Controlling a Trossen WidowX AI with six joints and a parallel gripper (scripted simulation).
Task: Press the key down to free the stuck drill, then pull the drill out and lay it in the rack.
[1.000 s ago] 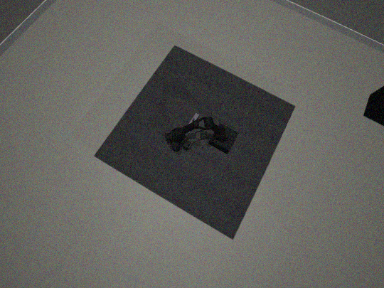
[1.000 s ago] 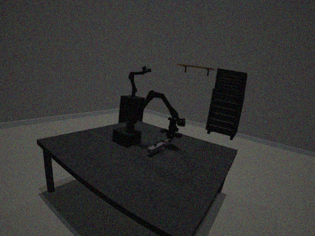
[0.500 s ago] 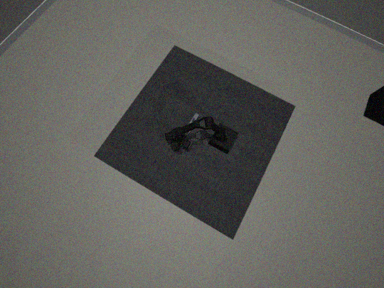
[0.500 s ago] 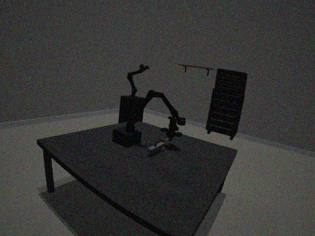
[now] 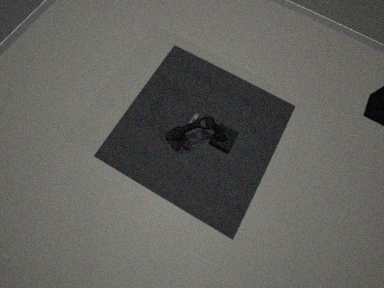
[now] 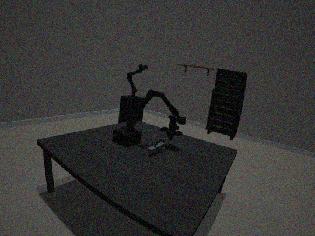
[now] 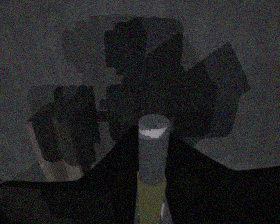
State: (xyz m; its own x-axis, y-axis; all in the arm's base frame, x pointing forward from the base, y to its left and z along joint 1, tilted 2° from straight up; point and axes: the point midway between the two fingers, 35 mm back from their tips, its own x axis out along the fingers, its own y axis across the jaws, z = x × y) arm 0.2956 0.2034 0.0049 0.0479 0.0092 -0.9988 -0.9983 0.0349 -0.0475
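While my arm arches over from its base block [image 6: 126, 136] on the dark table [image 6: 186, 185], my gripper [image 6: 172, 134] hangs pointing down just above the tabletop, near the table's middle, its fingers nearly closed and clamped on the drill [image 7: 150, 160]. From the wrist the drill is a pale cylinder with a rounded light tip (yellowish lower down), standing up the centre of the view between my dark fingers. Beside me a pale piece [image 6: 155, 147] lies flat; the dim light hides what it is.
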